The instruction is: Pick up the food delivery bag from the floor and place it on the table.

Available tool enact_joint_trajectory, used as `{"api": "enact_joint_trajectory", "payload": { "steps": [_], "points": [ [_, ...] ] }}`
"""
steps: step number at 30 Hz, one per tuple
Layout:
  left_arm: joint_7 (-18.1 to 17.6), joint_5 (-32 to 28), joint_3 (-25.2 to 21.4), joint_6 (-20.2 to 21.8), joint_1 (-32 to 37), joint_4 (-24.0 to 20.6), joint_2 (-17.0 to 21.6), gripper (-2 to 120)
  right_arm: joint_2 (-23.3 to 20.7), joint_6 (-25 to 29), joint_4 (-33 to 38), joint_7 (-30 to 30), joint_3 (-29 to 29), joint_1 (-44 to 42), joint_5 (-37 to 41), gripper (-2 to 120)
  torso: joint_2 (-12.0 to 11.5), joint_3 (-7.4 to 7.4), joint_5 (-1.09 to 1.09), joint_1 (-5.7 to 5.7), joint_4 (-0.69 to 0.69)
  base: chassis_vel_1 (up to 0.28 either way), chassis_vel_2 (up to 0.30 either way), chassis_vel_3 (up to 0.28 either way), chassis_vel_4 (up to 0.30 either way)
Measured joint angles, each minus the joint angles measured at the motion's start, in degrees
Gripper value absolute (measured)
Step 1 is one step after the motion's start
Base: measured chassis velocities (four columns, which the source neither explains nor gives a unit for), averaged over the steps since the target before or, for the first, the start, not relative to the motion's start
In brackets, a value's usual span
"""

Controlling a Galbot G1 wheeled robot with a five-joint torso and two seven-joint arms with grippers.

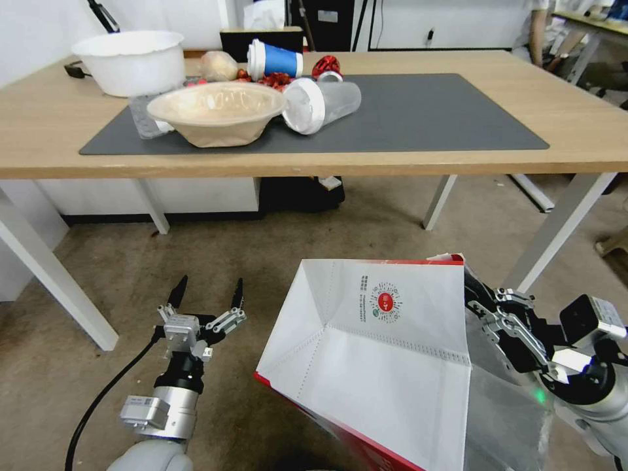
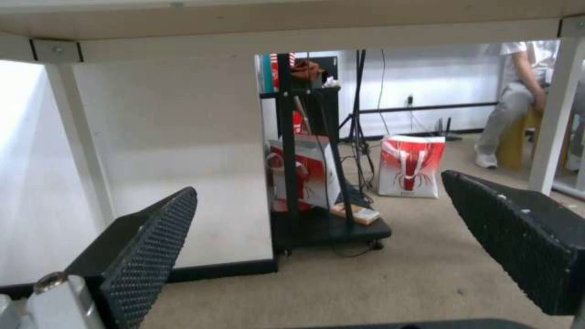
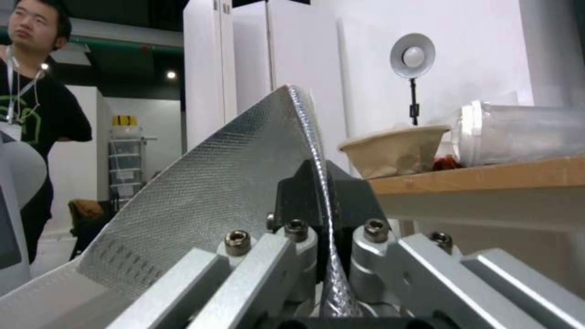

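Note:
The food delivery bag (image 1: 376, 353) is a big white paper bag with a red edge and a small round red logo; it hangs tilted above the floor (image 1: 261, 261), in front of the table (image 1: 458, 160). My right gripper (image 1: 472, 294) is shut on the bag's right-hand wall. In the right wrist view the silver foil lining (image 3: 226, 192) is pinched between the dark fingers (image 3: 301, 192). My left gripper (image 1: 206, 294) stands open over the carpet to the bag's left, holding nothing; its ribbed pads (image 2: 152, 256) are wide apart.
On and around the table's dark grey mat (image 1: 425, 118) lie a beige paper bowl (image 1: 216, 111), a tipped clear cup with white lid (image 1: 324, 101), a blue cup (image 1: 275, 60) and a white tub (image 1: 131, 60). White table legs (image 1: 556, 229) stand beside the bag. A black cart (image 2: 317, 183) stands beyond the table.

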Motion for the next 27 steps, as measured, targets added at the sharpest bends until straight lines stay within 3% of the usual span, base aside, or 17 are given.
{"api": "enact_joint_trajectory", "payload": {
  "steps": [12,27],
  "points": [
    [-1.38,0.53,-0.26,1.58,1.35,-2.85,0.55,100,-0.02,-0.07,0.47,-0.13,0.09,-0.17,0.01,0,2.86,2.17,0.00,0.70,0.01,0.000,0.000,0.000,0.000],
    [-1.56,0.68,0.05,1.75,1.50,-3.09,0.69,100,0.12,-0.34,0.73,-0.90,0.61,-0.34,0.01,0,6.27,4.54,0.00,1.76,0.01,0.000,0.000,0.000,0.000]
  ]
}}
